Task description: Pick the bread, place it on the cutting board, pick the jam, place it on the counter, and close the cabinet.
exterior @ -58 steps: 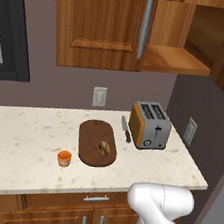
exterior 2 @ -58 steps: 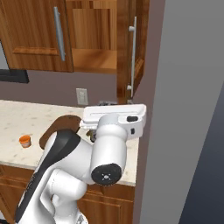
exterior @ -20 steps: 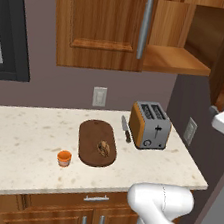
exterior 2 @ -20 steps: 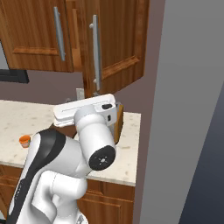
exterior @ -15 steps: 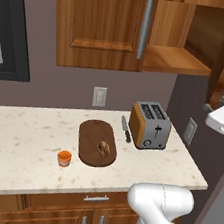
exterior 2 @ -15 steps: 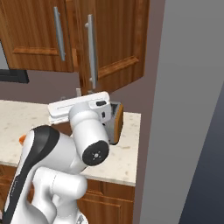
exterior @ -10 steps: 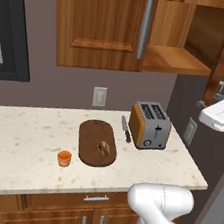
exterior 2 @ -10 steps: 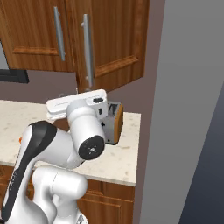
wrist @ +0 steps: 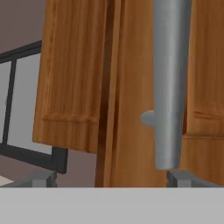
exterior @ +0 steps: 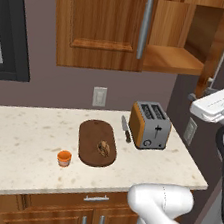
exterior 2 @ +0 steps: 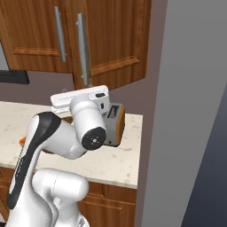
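The bread (exterior: 104, 147) lies on the dark oval cutting board (exterior: 91, 134), and the orange jam (exterior: 64, 158) stands on the pale counter (exterior: 19, 141) just left of the board. The cabinet (exterior: 103, 24) has its left door shut and its right door (exterior 2: 113, 40) standing partly ajar. My gripper (wrist: 111, 179) is open and sits right at the outer face of that door, below its silver bar handle (wrist: 170, 83); the handle's lower end hangs just above my right fingertip (wrist: 181, 178). My white hand (exterior: 213, 105) hovers at the right, under the door's edge.
An orange toaster (exterior: 150, 124) stands right of the board, with a knife (exterior: 125, 129) lying between them. A grey wall (exterior 2: 186, 111) bounds the counter's right end. Wooden drawers (exterior: 89, 214) run below the counter. A dark window frame (exterior: 7, 23) is at the left.
The right cabinet door has swung further toward shut. My hand has moved left with it, staying against its outer face. Bread, jam and board have not moved.
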